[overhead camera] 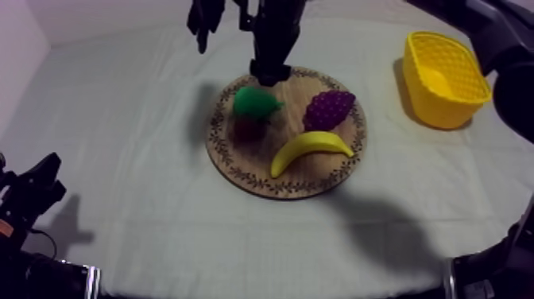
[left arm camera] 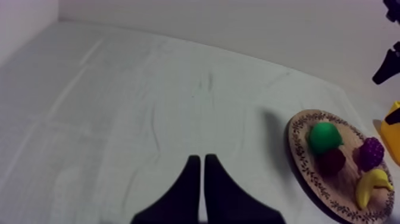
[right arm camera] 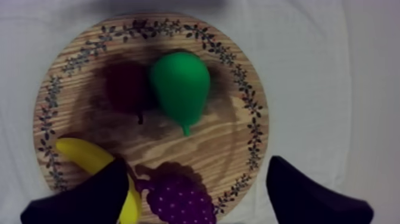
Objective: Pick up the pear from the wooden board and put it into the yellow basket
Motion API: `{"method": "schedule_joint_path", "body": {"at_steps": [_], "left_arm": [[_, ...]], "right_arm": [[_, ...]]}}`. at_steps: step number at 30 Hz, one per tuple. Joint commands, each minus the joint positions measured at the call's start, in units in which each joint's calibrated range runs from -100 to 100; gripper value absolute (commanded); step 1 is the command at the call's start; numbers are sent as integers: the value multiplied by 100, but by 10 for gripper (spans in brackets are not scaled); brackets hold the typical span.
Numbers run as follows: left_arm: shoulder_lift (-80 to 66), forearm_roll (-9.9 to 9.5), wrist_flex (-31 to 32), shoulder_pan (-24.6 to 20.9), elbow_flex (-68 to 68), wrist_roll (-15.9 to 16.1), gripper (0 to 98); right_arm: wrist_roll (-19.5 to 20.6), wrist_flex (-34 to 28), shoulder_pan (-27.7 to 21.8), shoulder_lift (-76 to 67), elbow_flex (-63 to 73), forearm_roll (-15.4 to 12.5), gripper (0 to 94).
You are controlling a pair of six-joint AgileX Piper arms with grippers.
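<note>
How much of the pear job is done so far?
Nothing is finished yet: the pear lies on the wooden board, next to the small red fruit. In hand: the right gripper hangs above the board with its fingers open, holding nothing. Left to do: grab the pear, lift it, and put it in the yellow basket.

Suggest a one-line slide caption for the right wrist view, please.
Open right pincer over the wooden board, pear and small red fruit side by side ahead.
</note>
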State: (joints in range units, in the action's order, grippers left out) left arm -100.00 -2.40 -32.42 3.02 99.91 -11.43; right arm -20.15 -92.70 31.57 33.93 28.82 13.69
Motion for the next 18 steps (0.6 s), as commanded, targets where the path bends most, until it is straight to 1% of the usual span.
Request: {"method": "schedule_joint_path", "body": {"at_steps": [1, 7, 18], "left_arm": [[0, -2, 0, -1, -2, -2, 1], [0, -2, 0, -1, -2, -2, 1], [0, -2, 0, -1, -2, -2, 1]], "right_arm": [[46, 72, 15, 224, 18, 9, 765], [162, 261, 51, 1024, 377, 53, 770], [287, 294, -45, 2386, 1803, 123, 770]]}}
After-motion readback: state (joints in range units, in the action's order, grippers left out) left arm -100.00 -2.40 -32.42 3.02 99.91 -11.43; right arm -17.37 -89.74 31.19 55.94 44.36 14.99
